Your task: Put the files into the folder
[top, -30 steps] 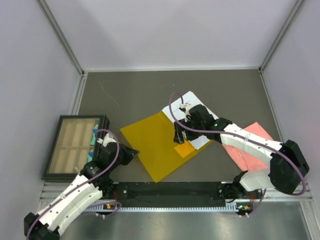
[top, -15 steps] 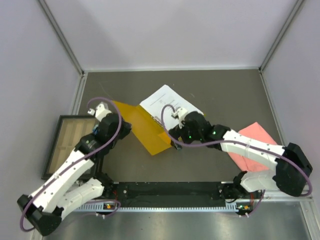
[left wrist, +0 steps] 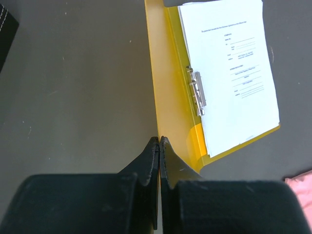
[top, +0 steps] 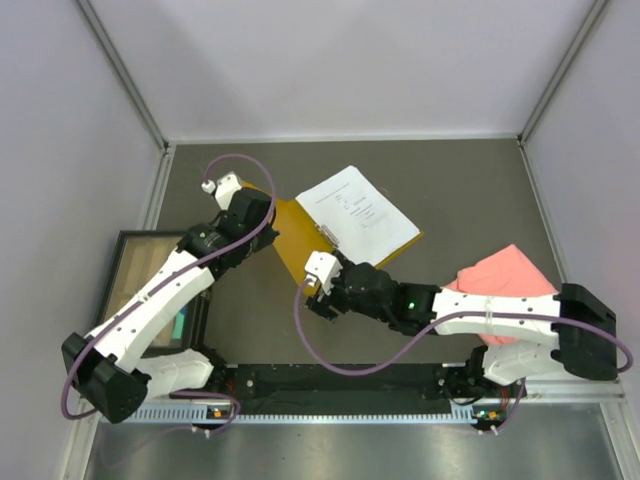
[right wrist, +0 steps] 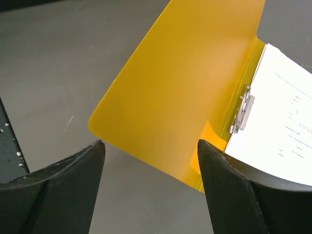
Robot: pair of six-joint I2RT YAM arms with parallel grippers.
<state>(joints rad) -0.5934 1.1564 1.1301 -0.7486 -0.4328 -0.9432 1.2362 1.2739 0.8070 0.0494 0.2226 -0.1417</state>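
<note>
Pinching raised cover of folder (left wrist: pixel 175 112), left jaws, right jaws spread nearby

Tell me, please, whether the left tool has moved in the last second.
Yes. The left tool has swung toward the far wall, from beside the tray's middle to past its far edge.
</note>
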